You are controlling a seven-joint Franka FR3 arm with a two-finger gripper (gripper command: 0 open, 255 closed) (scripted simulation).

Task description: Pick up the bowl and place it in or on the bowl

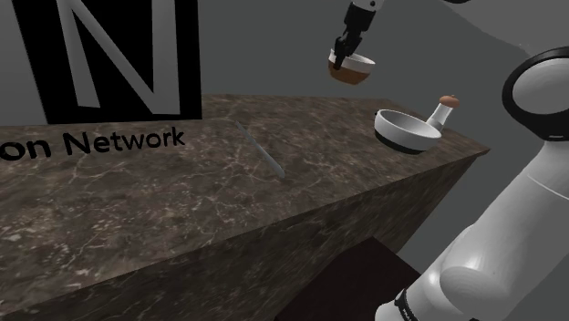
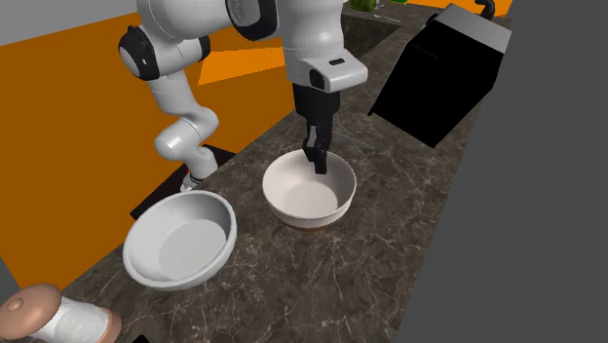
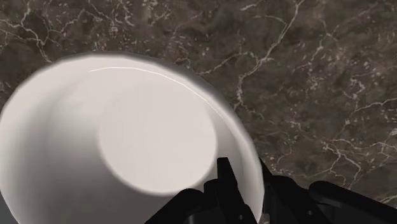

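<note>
Bottle: we see a brown-capped bottle (image 2: 39, 312) on the dark veined counter (image 2: 390, 224).
White bowl: the white bowl (image 2: 180, 239) sits upright just beside the bottle, near the counter's edge.
Brown-bottomed bowl: the brown-bottomed bowl (image 2: 310, 190) hangs above the counter, apart from the white bowl.
Hand: the hand (image 2: 316, 161) pinches the brown-bottomed bowl's rim.
Black box: a black box (image 2: 438, 78) stands beyond.

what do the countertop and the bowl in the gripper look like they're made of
The countertop looks like dark brown stone, probably marble, judging by its pale branching veins. The held bowl is smooth and white inside with a brown underside; possibly glazed ceramic, but the plain render leaves that open.
</note>
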